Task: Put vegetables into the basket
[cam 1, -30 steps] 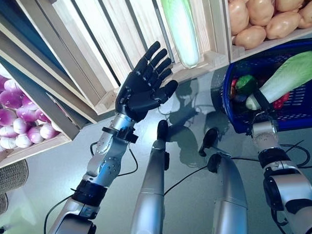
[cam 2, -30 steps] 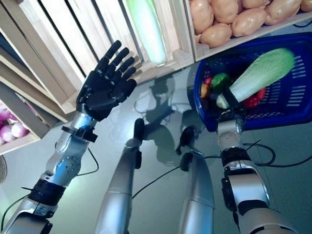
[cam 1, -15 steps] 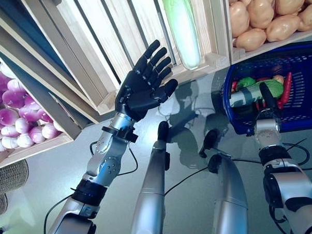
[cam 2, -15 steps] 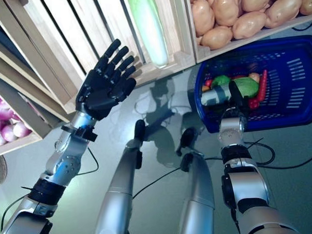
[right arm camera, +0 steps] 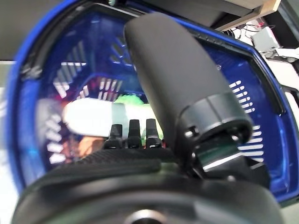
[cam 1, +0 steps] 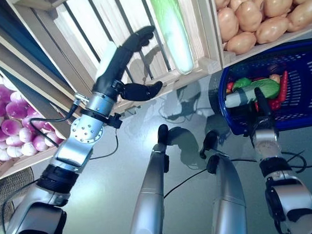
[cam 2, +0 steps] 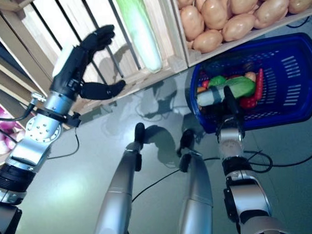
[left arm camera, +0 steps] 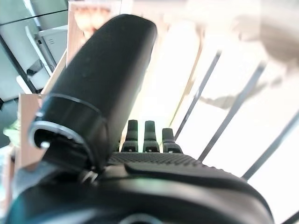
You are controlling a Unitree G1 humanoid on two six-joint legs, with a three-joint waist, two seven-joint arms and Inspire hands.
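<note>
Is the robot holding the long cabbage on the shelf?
No, the left robot hand is open beside the cabbage, not touching it.

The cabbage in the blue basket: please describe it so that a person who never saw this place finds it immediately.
Look for the blue basket below the crate of potatoes. The cabbage lies across the basket's left part, just beyond the robot's open right hand. It is the longest thing there, white at one end and green at the other, unlike the small red and green vegetables around it.
</note>
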